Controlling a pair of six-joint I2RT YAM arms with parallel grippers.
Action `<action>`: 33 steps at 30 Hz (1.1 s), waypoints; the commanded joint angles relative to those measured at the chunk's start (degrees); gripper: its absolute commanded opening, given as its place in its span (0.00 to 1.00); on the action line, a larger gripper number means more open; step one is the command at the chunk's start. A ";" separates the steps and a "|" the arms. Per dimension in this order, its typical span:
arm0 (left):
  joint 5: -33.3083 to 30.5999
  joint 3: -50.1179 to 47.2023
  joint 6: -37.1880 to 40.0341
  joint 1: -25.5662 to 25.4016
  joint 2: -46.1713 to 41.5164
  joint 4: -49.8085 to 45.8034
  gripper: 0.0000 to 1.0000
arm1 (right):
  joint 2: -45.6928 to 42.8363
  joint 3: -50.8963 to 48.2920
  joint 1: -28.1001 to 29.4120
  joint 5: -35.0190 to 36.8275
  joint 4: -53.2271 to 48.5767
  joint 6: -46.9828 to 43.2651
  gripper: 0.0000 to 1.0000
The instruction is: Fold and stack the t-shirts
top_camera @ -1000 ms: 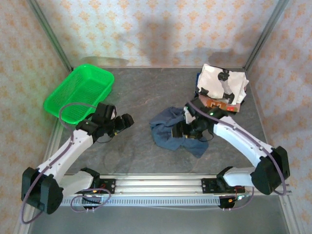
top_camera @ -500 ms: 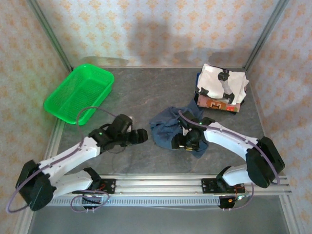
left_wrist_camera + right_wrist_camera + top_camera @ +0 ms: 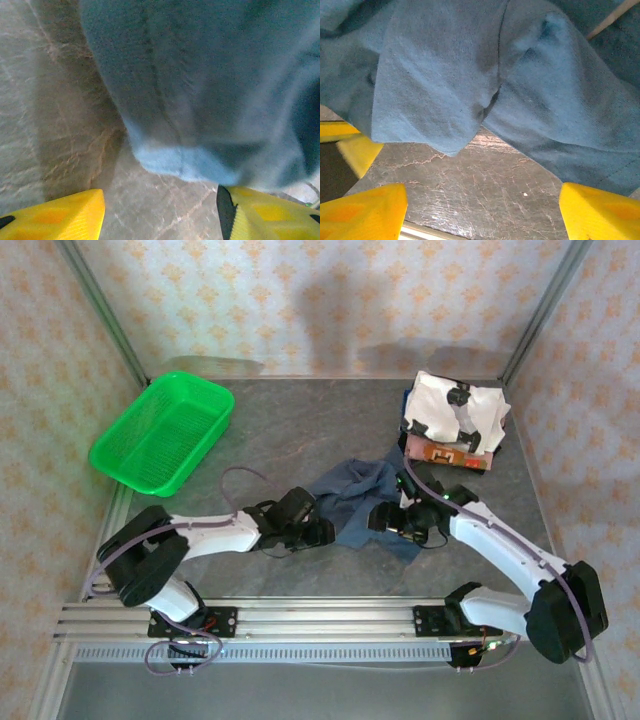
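My left pincer [image 3: 322,532] sits low on the tabletop [image 3: 290,420] at the near-left edge of the slate-blue t-shirt [image 3: 352,492]; its yellow fingers [image 3: 55,215] stand apart with bare grey surface between them and nothing gripped; the shirt's pale hem lies just ahead, close to the right-hand finger. My right pincer [image 3: 385,518] is at the shirt's near-right side, facing the left one across the cloth; its fingers [image 3: 600,210] are spread wide over bare tabletop, with folds of blue cloth just beyond and none of it held. The blue shirt lies crumpled mid-tabletop between my two pincers; the white t-shirt with black patches [image 3: 455,410] rests in the far right corner on top of the brown-orange printed t-shirt [image 3: 447,453], whose edge shows at its near side; the green basket [image 3: 160,433] stands at the far left, well apart.
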 commanded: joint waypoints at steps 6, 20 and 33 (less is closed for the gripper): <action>-0.91 6.88 -0.51 -0.72 8.89 3.80 0.57 | -3.80 -1.96 -0.88 1.54 -4.14 0.11 0.80; -0.42 22.30 -0.04 -2.45 17.35 -1.36 0.44 | -2.94 -4.18 -1.94 8.16 -12.31 6.24 0.76; -4.87 27.88 1.35 -2.10 13.50 -14.26 0.00 | -1.81 -8.09 -1.92 7.77 -9.19 9.64 0.69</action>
